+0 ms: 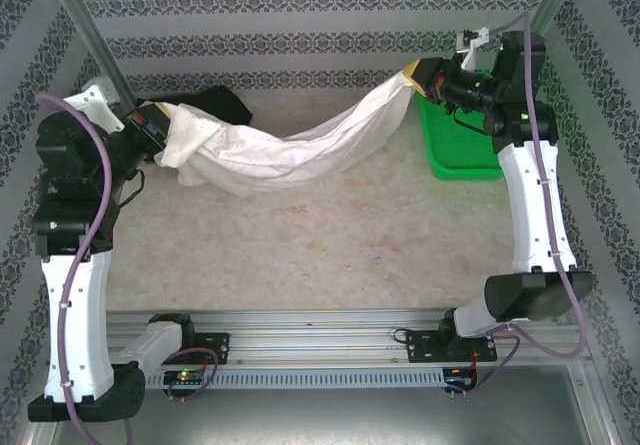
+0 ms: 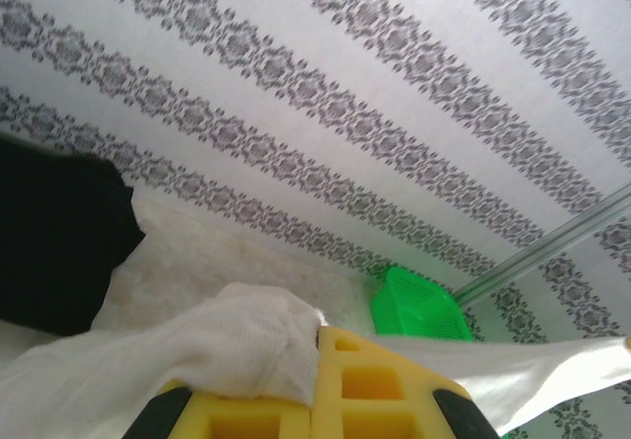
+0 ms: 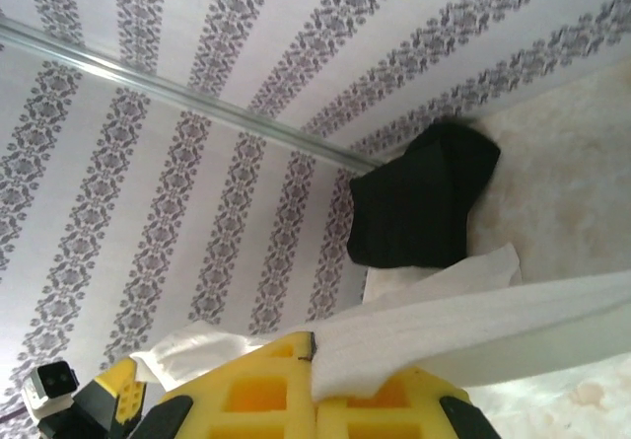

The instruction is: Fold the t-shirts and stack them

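Left gripper [image 1: 150, 125]: far to the left of the basket [image 1: 460, 150], at the table's [image 1: 330, 245] opposite end. Its fingers were pinched tight on one end of the white shirt [image 1: 290, 150]. In the left wrist view [image 2: 320, 335] the cloth [image 2: 237, 345] lay bunched over the yellow pads.
Black shirt [image 1: 205, 103]: a crumpled heap on the table against the back wall [image 1: 300, 15], well left of the basket and just behind the left gripper. Neither gripper held it. It showed as a dark mass in both wrist views [image 2: 54, 232] [image 3: 419, 202].
White shirt: strung from one gripper to the other, running leftward from above the basket and sagging lowest near its left end, where the cloth hung in loose folds. Whether the lowest fold touched the table could not be told.
Right gripper [image 1: 420, 73]: raised over the basket's back left corner. Its fingers were clamped on the shirt's other end. In the right wrist view [image 3: 314, 338] a taut band of cloth [image 3: 473, 321] led away from the yellow pads.
Basket: green mesh, on the table's back right part, below the right arm. It was also seen from the left wrist [image 2: 414, 301].
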Robot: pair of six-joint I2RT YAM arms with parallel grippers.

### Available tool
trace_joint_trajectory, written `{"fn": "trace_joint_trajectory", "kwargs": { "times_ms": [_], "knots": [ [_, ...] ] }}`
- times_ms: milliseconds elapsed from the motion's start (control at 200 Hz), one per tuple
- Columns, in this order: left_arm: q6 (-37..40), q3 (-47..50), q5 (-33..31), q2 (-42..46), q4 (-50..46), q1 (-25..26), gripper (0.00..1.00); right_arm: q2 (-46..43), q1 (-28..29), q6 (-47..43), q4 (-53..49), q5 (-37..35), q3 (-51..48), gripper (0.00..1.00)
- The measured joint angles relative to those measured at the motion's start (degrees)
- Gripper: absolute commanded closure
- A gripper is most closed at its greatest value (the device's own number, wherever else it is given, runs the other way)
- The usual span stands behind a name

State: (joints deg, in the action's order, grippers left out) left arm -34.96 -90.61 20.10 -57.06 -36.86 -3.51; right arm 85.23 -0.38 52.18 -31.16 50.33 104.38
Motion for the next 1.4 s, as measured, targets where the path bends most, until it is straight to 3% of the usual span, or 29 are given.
{"fn": "trace_joint_trajectory", "kwargs": {
  "times_ms": [475, 640, 774, 969, 1249, 1304, 1329, 1349, 1374, 1399],
  "knots": [
    [2.8, -13.5, 2.3, 0.4, 6.1, 0.0, 1.0, -6.2, -4.8, 6.7, 2.6, 6.5, 6.9, 1.0],
    [3.9, -11.9, 2.1, 1.1, 6.3, 0.0, 1.0, -8.1, -4.9, 7.5, 3.1, 7.3, 3.8, 1.0],
    [3.6, -4.6, 2.6, -0.1, 9.2, 0.0, 1.0, -7.7, -5.5, 6.2, 2.8, 7.1, -0.8, 1.0],
    [4.0, 5.0, 2.4, -9.9, 14.1, 0.0, 1.0, 1.1, -5.5, 0.7, 2.1, 4.1, -4.2, 1.0],
    [5.7, 8.6, 2.3, -27.9, 21.9, 0.0, 0.99, 26.2, -5.0, -7.7, 1.2, -4.8, 0.5, 1.0],
    [5.9, 8.3, 2.1, -31.2, 23.6, 0.0, 0.91, 32.4, -4.7, -8.8, 0.7, -6.6, 5.0, 0.85],
    [5.9, 8.0, 2.1, -32.7, 24.1, 0.0, 0.62, 34.9, -4.6, -9.1, 0.5, -7.2, 7.0, 0.72],
    [5.9, 7.7, 2.1, -33.9, 24.6, 0.0, 0.47, 36.8, -4.4, -9.2, 0.3, -7.8, 8.8, 0.6],
    [5.9, 7.1, 2.2, -35.5, 25.1, 0.0, 0.41, 39.1, -4.3, -9.4, 0.1, -8.4, 11.1, 0.49],
    [5.9, 6.5, 2.2, -36.9, 25.4, 0.0, 0.4, 41.0, -4.1, -9.4, 0.1, -8.8, 13.0, 0.44]
  ]
}}
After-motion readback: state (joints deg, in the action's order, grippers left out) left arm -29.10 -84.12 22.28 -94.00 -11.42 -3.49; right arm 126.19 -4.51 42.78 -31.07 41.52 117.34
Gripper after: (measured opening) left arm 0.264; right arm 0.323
